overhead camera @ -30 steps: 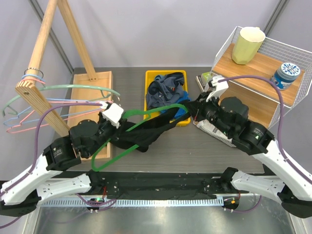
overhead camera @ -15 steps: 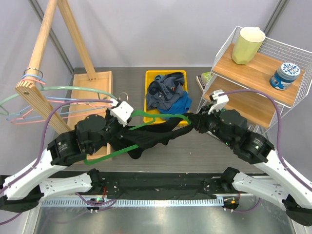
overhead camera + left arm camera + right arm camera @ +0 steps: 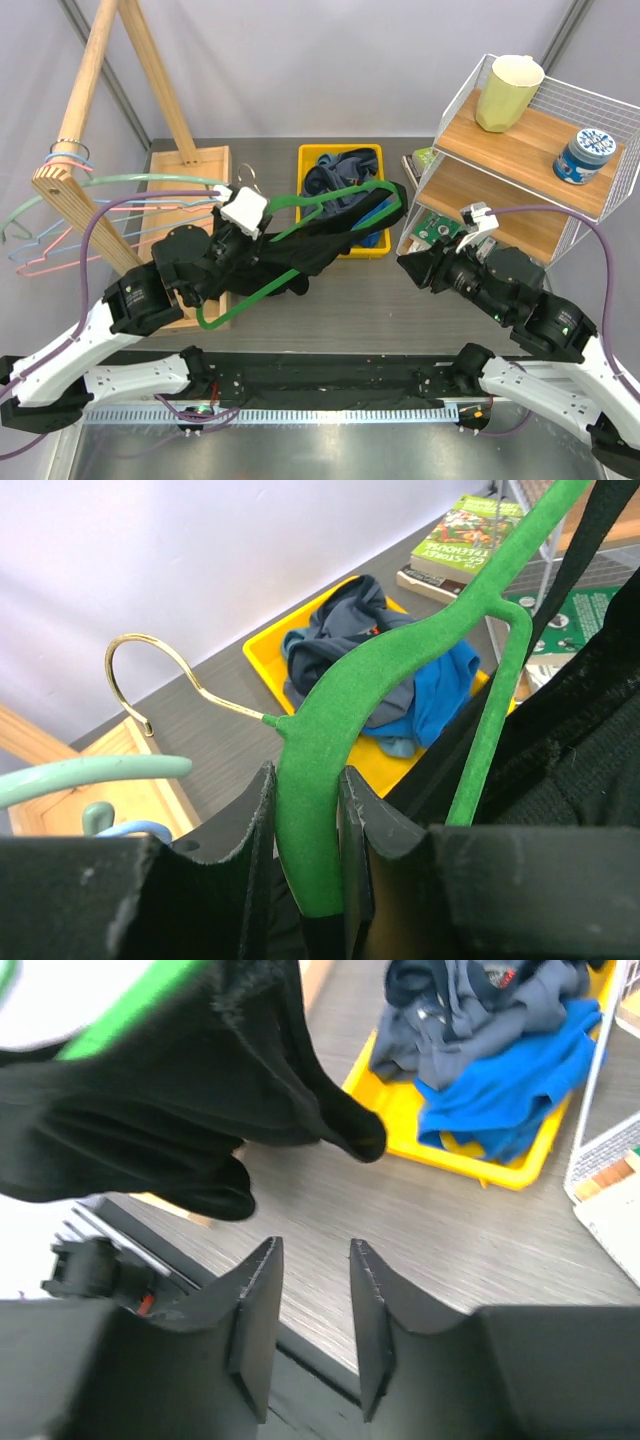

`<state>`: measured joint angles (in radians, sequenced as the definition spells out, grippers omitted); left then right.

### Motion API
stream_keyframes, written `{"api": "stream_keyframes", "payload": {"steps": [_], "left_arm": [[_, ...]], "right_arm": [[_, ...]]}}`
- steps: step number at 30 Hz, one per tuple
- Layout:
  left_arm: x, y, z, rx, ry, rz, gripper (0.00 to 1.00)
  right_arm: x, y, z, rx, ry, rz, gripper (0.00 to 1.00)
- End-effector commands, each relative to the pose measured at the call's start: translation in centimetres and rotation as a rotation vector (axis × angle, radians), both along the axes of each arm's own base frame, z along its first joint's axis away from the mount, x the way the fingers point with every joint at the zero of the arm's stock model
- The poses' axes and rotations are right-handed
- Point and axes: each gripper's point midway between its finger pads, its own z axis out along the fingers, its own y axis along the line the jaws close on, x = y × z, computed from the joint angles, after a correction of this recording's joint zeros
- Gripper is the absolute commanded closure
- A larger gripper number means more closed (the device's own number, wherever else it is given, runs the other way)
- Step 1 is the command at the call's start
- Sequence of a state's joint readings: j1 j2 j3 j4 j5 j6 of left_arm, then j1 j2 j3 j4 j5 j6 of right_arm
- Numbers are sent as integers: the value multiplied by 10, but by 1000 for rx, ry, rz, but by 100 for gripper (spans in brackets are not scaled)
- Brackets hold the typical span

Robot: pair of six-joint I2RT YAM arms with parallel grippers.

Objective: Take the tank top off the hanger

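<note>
Grey wood-grain tabletop [image 3: 400,310] stretches out from the arm bases. At the far left a wooden rack [image 3: 90,60] carries pastel hangers [image 3: 60,215]. A yellow bin [image 3: 302,180] of crumpled clothes [image 3: 340,180] sits at the far centre, and a wire shelf [image 3: 455,100] stands at the far right.

The left fingers [image 3: 352,820] are clamped tight on the neck of the green hanger [image 3: 330,205], just below its gold hook [image 3: 150,670]. They hold it slanted from near left toward the bin. The black tank top [image 3: 300,255] is bunched across the hanger left of centre, with a fold sagging beneath it, so it has not come off yet. The right fingers [image 3: 260,1300] stand part-way open with nothing between them. They point at the garment from the right but are apart from it.

The step in hand looks like the stripping itself: one arm anchors the hanger while the other is free. The next move probably calls for the right fingers to reach the green hanger near its hook and grip it. They would then hold the hanger while the left fingers open and let go of it. Which strap is looped over which end cannot be made out in the dark bundle, so the pull direction may need testing gently.
</note>
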<state>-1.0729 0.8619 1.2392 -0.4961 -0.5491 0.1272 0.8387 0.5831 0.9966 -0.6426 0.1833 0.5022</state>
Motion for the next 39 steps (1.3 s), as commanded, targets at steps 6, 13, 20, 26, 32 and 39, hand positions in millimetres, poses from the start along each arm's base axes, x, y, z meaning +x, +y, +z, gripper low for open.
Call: {"api": "stream_keyframes", "payload": {"steps": [6, 13, 20, 26, 32, 39], "left_arm": [[-13, -11, 22, -32, -33, -118, 100], [-36, -22, 2, 34, 42, -275, 100], [-75, -39, 9, 21, 36, -525, 100], [-91, -51, 9, 23, 44, -642, 100], [-91, -69, 9, 11, 60, -685, 100], [-66, -78, 29, -95, 14, -571, 100]], "right_arm": [[1, -2, 78, -126, -165, 79, 39], [4, 47, 116, -201, -204, 304, 17], [-31, 120, 77, -116, -54, 731, 4], [-58, 142, 57, 9, 43, 926, 6], [-61, 150, 48, 83, 110, 936, 26], [-65, 151, 53, 169, 93, 933, 76]]}}
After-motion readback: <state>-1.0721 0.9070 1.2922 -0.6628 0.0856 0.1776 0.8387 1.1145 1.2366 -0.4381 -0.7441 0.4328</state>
